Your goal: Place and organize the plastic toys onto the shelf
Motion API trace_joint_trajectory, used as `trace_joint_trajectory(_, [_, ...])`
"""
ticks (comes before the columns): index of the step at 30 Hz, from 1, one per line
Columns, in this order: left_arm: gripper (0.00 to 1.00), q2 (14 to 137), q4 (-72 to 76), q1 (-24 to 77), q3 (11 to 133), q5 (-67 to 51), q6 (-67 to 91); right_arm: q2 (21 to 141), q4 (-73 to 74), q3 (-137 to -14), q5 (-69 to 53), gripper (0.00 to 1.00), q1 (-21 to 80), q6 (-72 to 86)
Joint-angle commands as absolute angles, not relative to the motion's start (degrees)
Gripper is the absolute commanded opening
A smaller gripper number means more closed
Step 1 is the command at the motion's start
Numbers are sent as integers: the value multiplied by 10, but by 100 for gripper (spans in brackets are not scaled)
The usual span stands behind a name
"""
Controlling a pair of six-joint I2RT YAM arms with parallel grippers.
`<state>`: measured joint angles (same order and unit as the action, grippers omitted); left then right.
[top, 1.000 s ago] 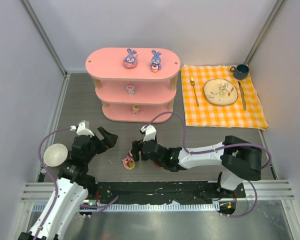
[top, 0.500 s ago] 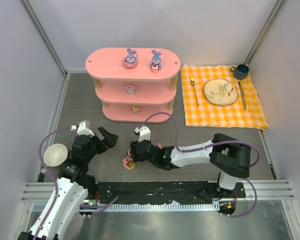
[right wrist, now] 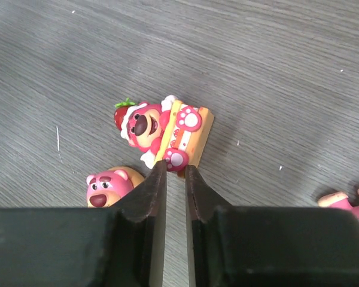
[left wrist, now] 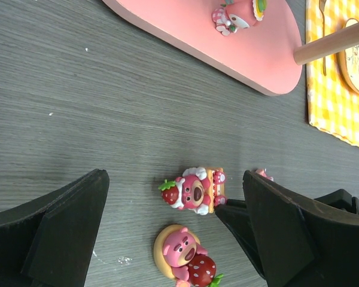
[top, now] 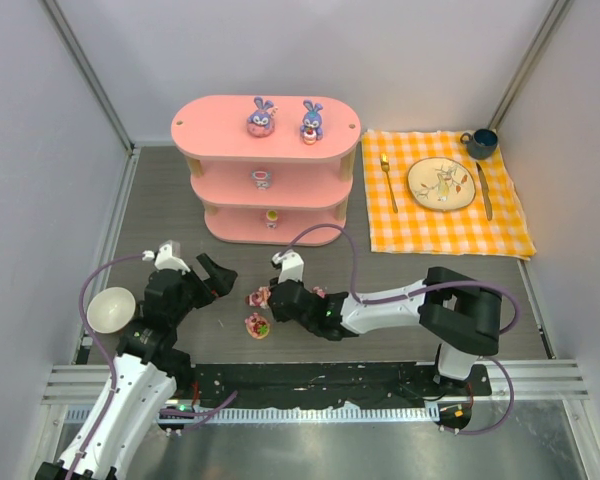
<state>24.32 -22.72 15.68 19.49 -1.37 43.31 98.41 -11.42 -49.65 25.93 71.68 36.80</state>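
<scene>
The table [top: 420, 275] has a dark grey top with a fine wood grain. At 12 o'clock, near the far edge, the pink shelf [top: 220, 135] stands with its lowest board on the top. At 2 o'clock the orange checked cloth [top: 430, 225] lies flat, just beside the shelf. At 7 o'clock, near the front edge, the strawberry bear [top: 258, 297] lies on the bare top. The round bear [top: 257, 325] is at its 6 o'clock, close but not touching. A third pink toy [top: 320, 293] is at its 3 o'clock, mostly hidden. At 9 o'clock there is a white bowl [top: 110, 308]; I cannot tell if it rests on the table.
</scene>
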Motion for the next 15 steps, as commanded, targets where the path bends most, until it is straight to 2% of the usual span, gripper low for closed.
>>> trace_joint_trajectory(1, [100,245,-203,158,213,-29,436,985,-136,-475,276,13,719,409])
trace_joint_trajectory(5, [100,246,-199,158,210,-36,439,969,-212,-431,265,2,714,458])
trace_joint_trajectory(10, [100,250,-190,158,207,-47,446,964,-271,-386,245,1,699,499])
trace_joint_trajectory(15, [100,255,-172,158,191,-49,457,962,-270,-384,249,2,698,499])
